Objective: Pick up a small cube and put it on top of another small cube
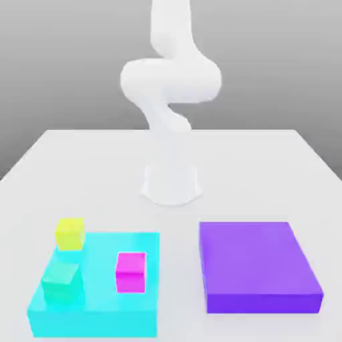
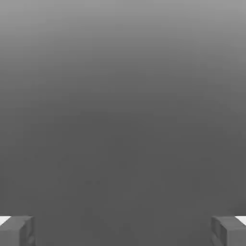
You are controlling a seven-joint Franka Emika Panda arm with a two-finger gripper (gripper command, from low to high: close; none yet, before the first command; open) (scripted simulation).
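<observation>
1) State: white arm (image 1: 170, 80) upright at the top centre of the exterior view; gripper (image 2: 123, 230) in the hand view, jaws released and spread wide, nothing between them
2) Target: magenta cube (image 1: 131, 272) in the lower left of the exterior view, seated flat on the cyan slab (image 1: 93, 323), towards the slab's edge nearer the exterior view's right
3) Destination: yellow-green cube (image 1: 70, 235) at the slab's far corner, further to the exterior view's left; teal-green cube (image 1: 62, 284) in front of it; violet slab (image 1: 260, 260) at lower right, no part in this, I judge
4) Step in hand, as judged: the reach; nothing stacked, task at its start
5) Method: keep jaws wide, centre above magenta, square them to 2 opposite faces, then descend straight; stop short of the slab and close evenly
6) Risk: a skewed approach could turn or nudge the cube; on the carry, lift clear of teal-green before crossing
7) Placing: align faces, lower gently, release only on full contact; the corner seat leaves little margin for a sideways push
</observation>
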